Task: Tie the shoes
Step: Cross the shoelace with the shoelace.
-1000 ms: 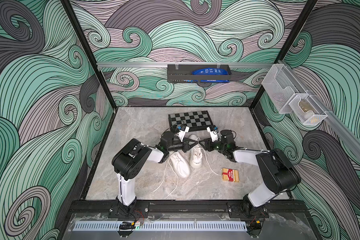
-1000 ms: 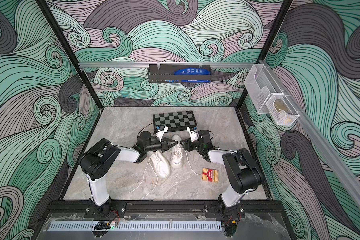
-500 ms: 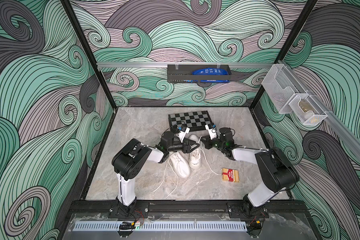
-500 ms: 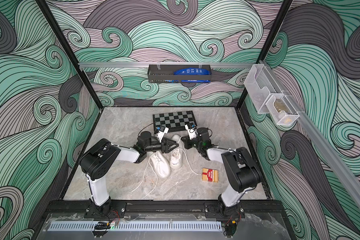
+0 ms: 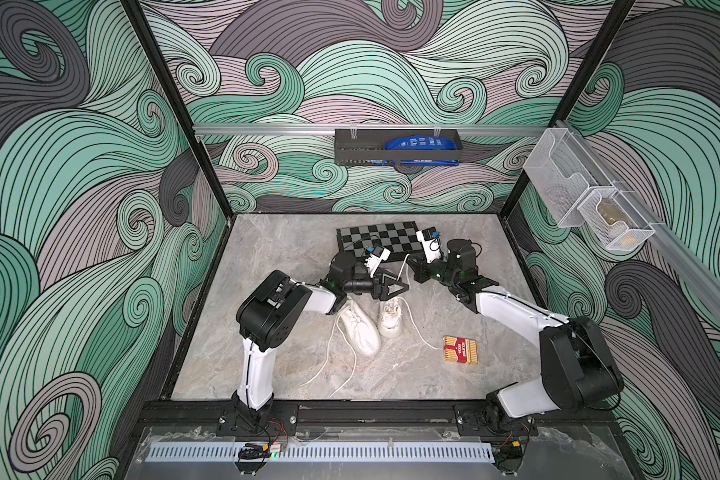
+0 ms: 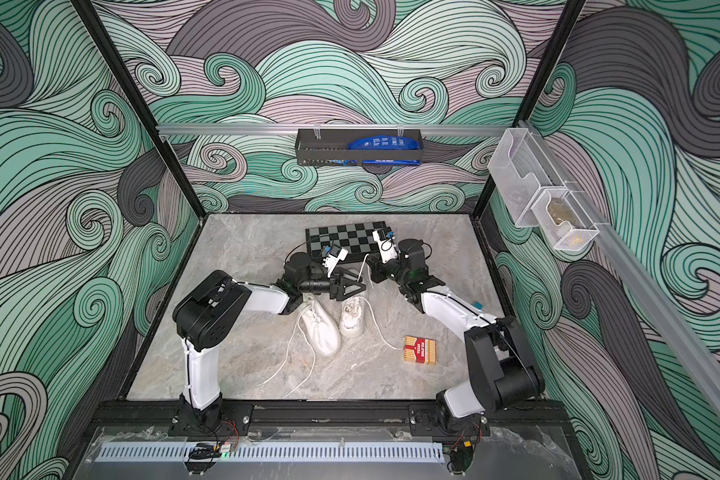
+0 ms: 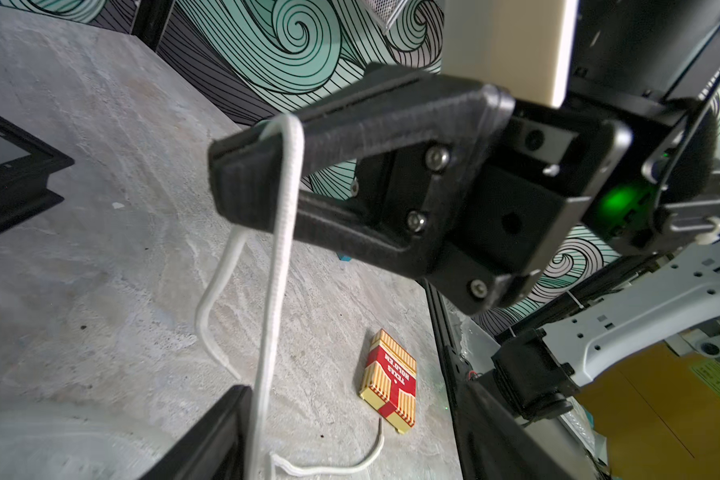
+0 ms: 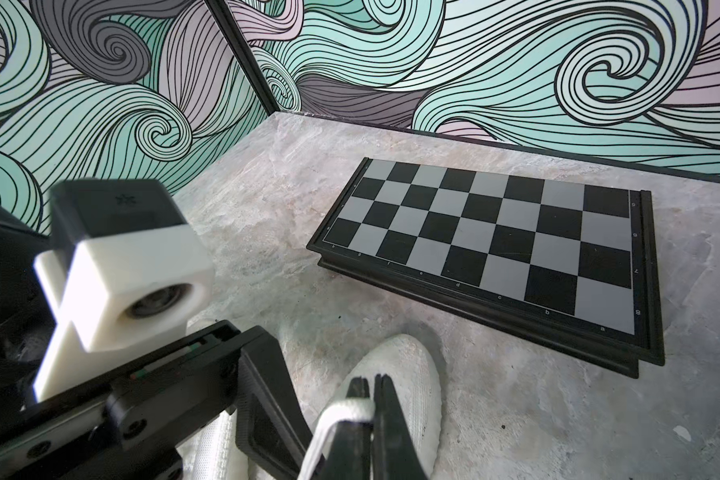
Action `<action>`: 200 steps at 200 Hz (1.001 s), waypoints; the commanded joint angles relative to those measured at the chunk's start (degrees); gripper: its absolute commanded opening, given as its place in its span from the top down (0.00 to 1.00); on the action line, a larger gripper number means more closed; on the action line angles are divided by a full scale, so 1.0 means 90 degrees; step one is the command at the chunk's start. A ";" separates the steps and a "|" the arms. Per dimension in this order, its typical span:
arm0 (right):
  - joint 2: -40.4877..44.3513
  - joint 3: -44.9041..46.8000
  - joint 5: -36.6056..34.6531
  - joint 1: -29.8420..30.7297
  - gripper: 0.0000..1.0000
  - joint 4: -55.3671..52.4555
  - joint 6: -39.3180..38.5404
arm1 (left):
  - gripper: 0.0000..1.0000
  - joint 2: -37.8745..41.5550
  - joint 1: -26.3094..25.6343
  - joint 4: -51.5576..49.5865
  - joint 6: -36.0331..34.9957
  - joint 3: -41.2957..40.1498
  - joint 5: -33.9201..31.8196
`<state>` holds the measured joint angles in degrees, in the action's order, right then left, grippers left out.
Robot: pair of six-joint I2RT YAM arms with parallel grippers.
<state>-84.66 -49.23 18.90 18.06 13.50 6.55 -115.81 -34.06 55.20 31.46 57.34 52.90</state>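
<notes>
Shoes [image 5: 360, 328] lie side by side on the table [image 5: 275, 257], close together, just off the chessboard [image 5: 377, 239] edge that faces the arm bases. In the right wrist view we see the shoe [image 8: 408, 374] nearer the chessboard, toe pointing at it.

Right gripper [image 5: 410, 266] hangs over that same edge, above the shoes, clenched on a lace [image 5: 400, 272]. In the left wrist view the lace [image 7: 285, 174] drapes over its closed tips and is pinched there. One part runs down tight and a loose end hangs beside it. The right wrist view agrees: tips together, white lace squeezed between.

Left gripper [image 5: 395, 284] sits a bit farther from the chessboard, over the shoes, released. Its fingers [image 8: 267, 395] are spread wide and grip nothing. In the left wrist view the lace passes just beside one left finger; we cannot tell if it touches.

Another lace runs on the table from the shoes, away from the chessboard, and ends just beside a card box [image 5: 460, 350]. The card box lies flat, farther from the chessboard than the shoes, toward the right arm's side. Two more laces trail loose across the table from the other shoe, away from the chessboard.
</notes>
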 commanded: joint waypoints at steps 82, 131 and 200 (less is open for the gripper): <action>-0.0798 -0.0953 -0.0393 -0.0097 0.92 -0.1084 0.0141 | 0.91 0.0215 0.0002 -0.0382 -0.0088 -0.0186 0.1140; -0.1355 -0.0964 -0.1168 -0.0478 0.54 -0.1592 0.0875 | 1.00 0.0243 0.0209 -0.0329 0.0163 -0.0336 0.0733; -0.0050 0.0333 -0.1421 -0.0705 0.30 -0.2602 0.1305 | 1.00 0.0443 0.0391 -0.1639 -0.0431 -0.0086 0.0351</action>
<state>-90.85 -50.43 6.66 10.31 -4.21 16.08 -114.28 -31.20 45.41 30.61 54.33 56.77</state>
